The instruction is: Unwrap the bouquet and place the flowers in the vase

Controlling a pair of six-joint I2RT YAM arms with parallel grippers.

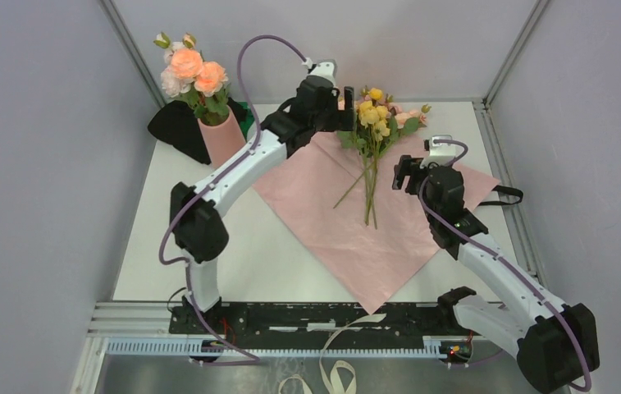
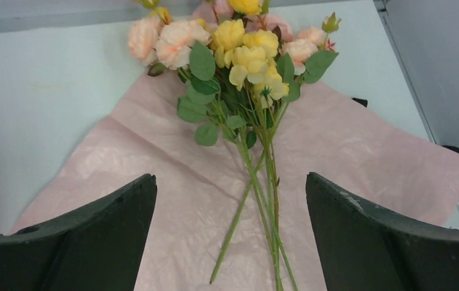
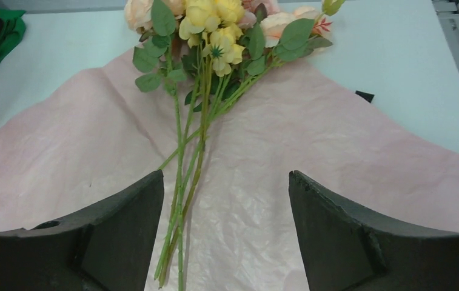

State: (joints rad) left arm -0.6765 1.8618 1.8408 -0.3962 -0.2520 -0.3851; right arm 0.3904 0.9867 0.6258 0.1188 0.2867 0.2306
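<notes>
Top external view is showing me the pink paper lying spread flat on the worktop, with the flowers lying loose on it, blooms toward the upper centre of the frame and stems pointing down toward the arm bases; the vase is standing upright in the upper left, just beside a black cloth lump, and peach roses are sitting in it. I am seeing the left pincer hovering just left of the blooms and the right pincer hanging just right of the stems. Left wrist view is showing its pincer spread wide and gripping nothing, the stems running through the gap between the fingers on the paper below; right wrist view is showing its pincer likewise spread and gripping nothing, the stems lying close beside the finger at the lower left of the frame.
</notes>
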